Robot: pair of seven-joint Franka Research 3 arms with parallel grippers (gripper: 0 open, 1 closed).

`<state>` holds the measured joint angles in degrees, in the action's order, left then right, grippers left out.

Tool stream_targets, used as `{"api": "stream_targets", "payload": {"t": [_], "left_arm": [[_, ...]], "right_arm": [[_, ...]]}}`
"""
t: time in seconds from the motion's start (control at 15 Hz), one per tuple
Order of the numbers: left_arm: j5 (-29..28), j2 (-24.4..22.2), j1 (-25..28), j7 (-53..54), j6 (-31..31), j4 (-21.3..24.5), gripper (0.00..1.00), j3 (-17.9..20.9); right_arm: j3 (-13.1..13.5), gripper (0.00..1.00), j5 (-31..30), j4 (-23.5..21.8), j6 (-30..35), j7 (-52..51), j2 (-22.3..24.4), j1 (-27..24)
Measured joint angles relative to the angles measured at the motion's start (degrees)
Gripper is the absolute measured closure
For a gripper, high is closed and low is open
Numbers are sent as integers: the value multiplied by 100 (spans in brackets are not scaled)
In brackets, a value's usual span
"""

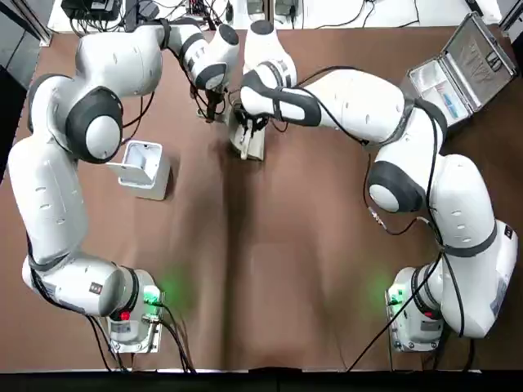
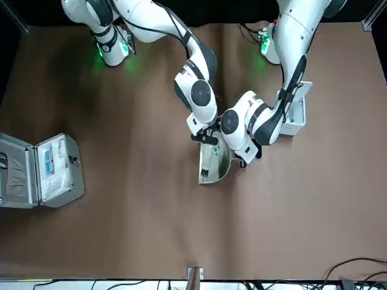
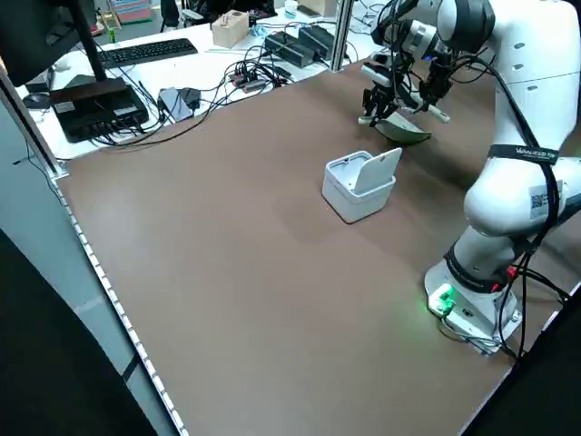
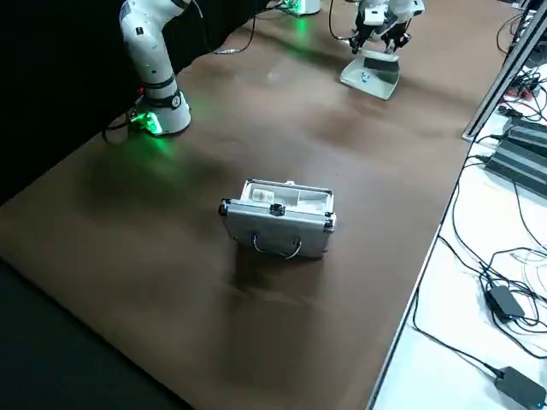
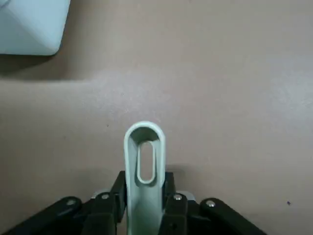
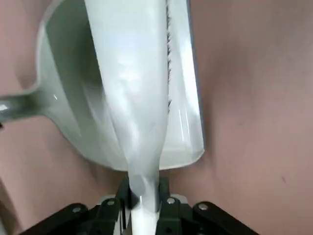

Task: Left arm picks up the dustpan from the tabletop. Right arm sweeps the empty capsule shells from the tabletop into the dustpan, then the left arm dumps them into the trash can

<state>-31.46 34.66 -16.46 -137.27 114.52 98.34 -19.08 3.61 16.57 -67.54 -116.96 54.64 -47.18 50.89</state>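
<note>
The cream dustpan (image 1: 249,145) sits at the far middle of the brown tabletop (image 1: 286,269), tilted with its lip low. My left gripper (image 5: 144,196) is shut on the dustpan's handle (image 5: 144,161). My right gripper (image 6: 144,196) is shut on a slim white brush (image 6: 132,112), which lies across the pan (image 6: 63,98). In the top view the left gripper (image 1: 214,106) and right gripper (image 1: 249,122) stand close together over the pan. The white trash can (image 1: 145,169) stands open to the left of them. The capsule shells are too small to make out.
An open silver hinged case (image 1: 462,69) lies at the far right corner. Cables and electronics crowd the bench beyond the table's far edge (image 3: 136,73). Both arm bases (image 1: 131,322) stand at the near edge.
</note>
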Motion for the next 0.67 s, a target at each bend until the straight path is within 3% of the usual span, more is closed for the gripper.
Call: {"api": "stream_targets", "payload": {"t": [0.33, 0.67], "left_arm": [[20, 1, 71, 27, 5, -9, 67, -1], [440, 1, 376, 548, 13, -87, 67, -27]], "right_arm": [[164, 74, 3, 14, 129, 20, 371, -271], [151, 74, 323, 14, 1020, -406, 500, -978]]}}
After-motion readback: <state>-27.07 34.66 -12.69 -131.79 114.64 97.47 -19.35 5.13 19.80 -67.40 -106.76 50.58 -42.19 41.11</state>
